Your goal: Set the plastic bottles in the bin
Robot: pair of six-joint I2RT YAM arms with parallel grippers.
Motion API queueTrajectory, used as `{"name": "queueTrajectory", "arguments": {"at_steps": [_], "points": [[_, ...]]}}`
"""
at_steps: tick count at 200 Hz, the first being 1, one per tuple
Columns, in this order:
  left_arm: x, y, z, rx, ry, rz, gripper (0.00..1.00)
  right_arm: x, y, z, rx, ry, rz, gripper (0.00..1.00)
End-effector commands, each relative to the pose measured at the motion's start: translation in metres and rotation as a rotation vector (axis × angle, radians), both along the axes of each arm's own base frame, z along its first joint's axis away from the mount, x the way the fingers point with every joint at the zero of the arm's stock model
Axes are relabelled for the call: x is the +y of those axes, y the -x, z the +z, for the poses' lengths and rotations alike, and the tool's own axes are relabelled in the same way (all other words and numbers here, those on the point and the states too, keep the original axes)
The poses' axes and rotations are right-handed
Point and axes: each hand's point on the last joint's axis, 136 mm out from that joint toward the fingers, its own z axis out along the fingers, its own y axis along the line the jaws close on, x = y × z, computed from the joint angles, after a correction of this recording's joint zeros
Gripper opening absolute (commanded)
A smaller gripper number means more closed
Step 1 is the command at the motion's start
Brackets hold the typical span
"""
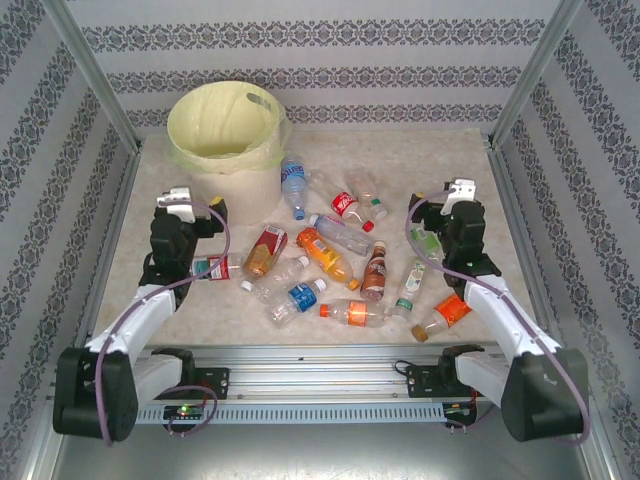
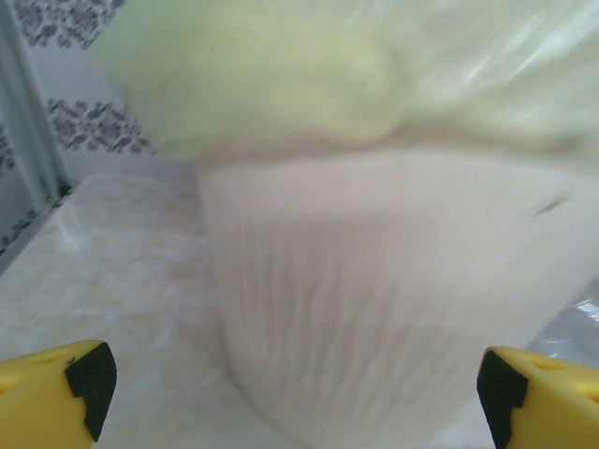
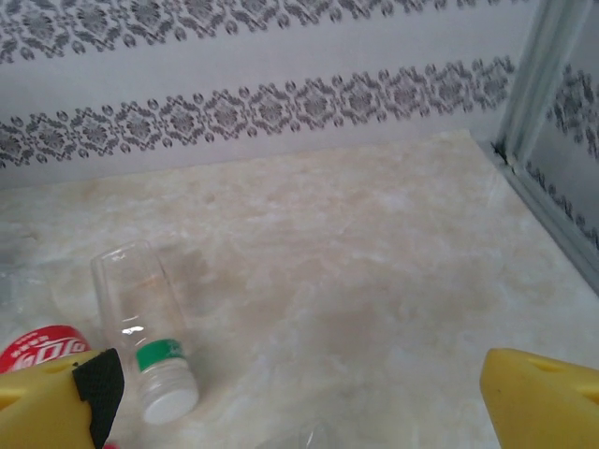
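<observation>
The task stands at its opening step: choosing and reaching for a first bottle. The bottles [image 1: 335, 258] lie on their sides in a loose scatter on the table [image 1: 450, 160], between the two arms and in front of the bin [image 1: 240, 185], which stands upright at the far left corner. From above, the bin's yellow liner looks empty, though its bottom is hard to make out, so none can be counted as delivered.

The left gripper [image 1: 212, 212] hovers with its fingers spread wide and nothing between them. Its wrist camera faces the bin's ribbed wall [image 2: 374, 299] close by. The right gripper [image 1: 425, 208] is likewise spread wide and empty. Its wrist view has a clear bottle [image 3: 150, 337] with a green band and white cap at the lower left, next to a red-labelled bottle [image 3: 42, 351].

The next move calls for one arm to tip down over a single bottle, set its fingers across the body rather than along it, lower until they straddle it, then close. The bottles are round and light, so a nudge would likely roll them.
</observation>
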Motion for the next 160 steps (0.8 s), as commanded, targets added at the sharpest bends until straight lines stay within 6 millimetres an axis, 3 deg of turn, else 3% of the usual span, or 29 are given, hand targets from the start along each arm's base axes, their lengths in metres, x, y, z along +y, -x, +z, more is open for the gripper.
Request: {"name": "queueTrajectory", "arguments": {"at_steps": [1, 37, 64, 84, 126, 160], "points": [[-0.025, 0.019, -0.009, 0.165, 0.079, -0.049, 1.00, -0.016, 0.029, -0.020, 0.218, -0.085, -0.148, 0.98], [-0.096, 0.043, 0.026, 0.244, 0.127, -0.346, 1.00, -0.022, 0.061, -0.026, 0.393, -0.107, -0.232, 0.98], [-0.157, 0.069, 0.046, 0.300, 0.179, -0.677, 1.00, 0.002, 0.067, -0.031, 0.491, -0.135, -0.095, 0.98], [-0.191, 0.085, 0.059, 0.322, 0.212, -0.858, 1.00, 0.019, 0.068, -0.039, 0.569, -0.135, 0.016, 0.98], [-0.233, 0.107, 0.070, 0.351, 0.260, -1.119, 1.00, 0.022, 0.062, -0.058, 0.709, -0.071, 0.102, 0.96], [-0.239, 0.111, 0.062, 0.319, 0.315, -1.151, 1.00, 0.023, 0.048, -0.077, 0.786, -0.013, 0.142, 0.93]]}}
